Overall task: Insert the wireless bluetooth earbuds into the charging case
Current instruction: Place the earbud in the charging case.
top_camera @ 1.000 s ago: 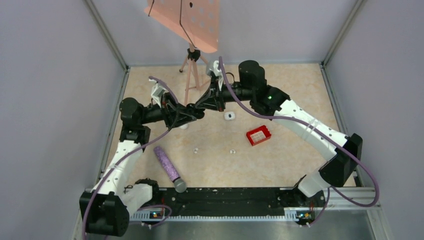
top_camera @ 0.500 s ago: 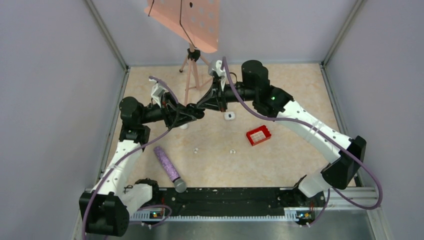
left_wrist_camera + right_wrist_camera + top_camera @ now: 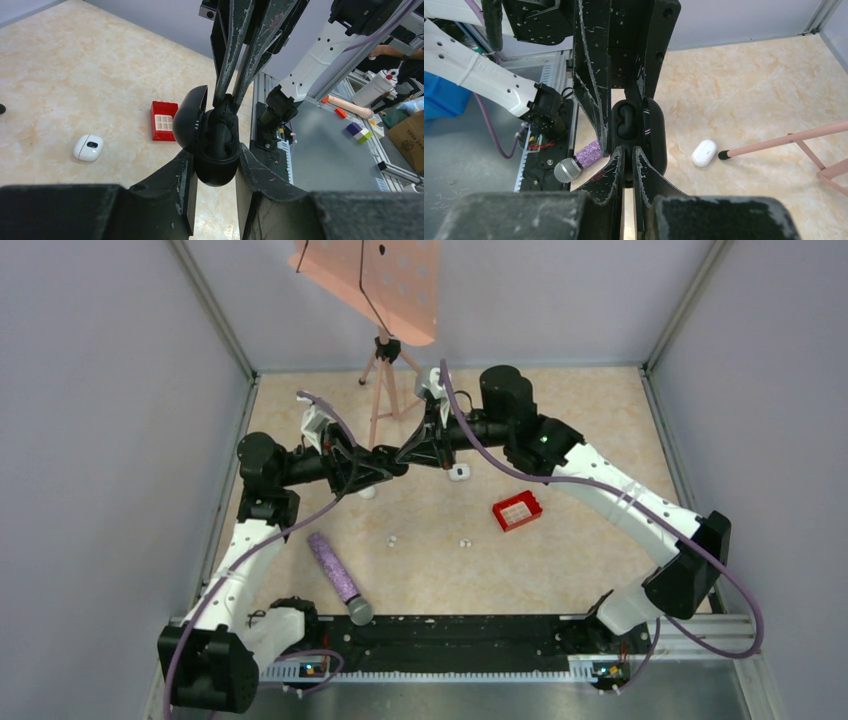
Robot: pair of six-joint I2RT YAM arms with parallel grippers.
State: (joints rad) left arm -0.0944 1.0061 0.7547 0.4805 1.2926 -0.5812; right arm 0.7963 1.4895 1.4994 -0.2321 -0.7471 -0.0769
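My left gripper (image 3: 216,165) is shut on a black clamshell case (image 3: 190,117), held above the table with its lid swung open and dark wells showing. My right gripper (image 3: 628,149) is shut, its fingertips (image 3: 229,97) pressed against the inside of that case (image 3: 654,130); what lies between them is hidden. Both grippers meet at mid-table (image 3: 400,462). A white charging case (image 3: 459,472) with a dark spot (image 3: 88,147) lies on the table to the right. Two pairs of tiny white earbuds (image 3: 391,540) (image 3: 465,542) lie nearer the front.
A second white case (image 3: 704,152) lies under the left arm (image 3: 368,492), beside a foot of the pink tripod stand (image 3: 383,380). A red square basket (image 3: 517,511) sits right of centre. A purple-handled microphone (image 3: 335,570) lies at the front left.
The right arm's wrist has shifted slightly left and down while its fingertips stay at the black case. The left arm and the things on the table have not moved.
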